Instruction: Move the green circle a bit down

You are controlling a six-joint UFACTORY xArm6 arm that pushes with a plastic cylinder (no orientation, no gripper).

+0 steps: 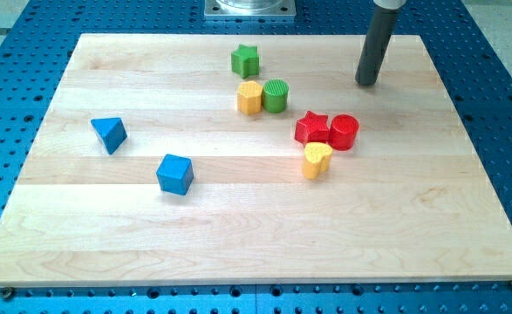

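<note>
The green circle (276, 95) stands on the wooden board (107, 235) above the middle, touching a yellow hexagon (249, 98) on its left. A green star (245, 60) sits just above them. My tip (366, 83) is on the board at the view's upper right, well to the right of the green circle and a little higher, touching no block.
A red star (311, 128) and a red circle (344, 133) sit side by side right of centre, with a yellow heart (317, 160) just below them. A blue triangle (109, 134) and a blue cube (175, 174) lie on the left.
</note>
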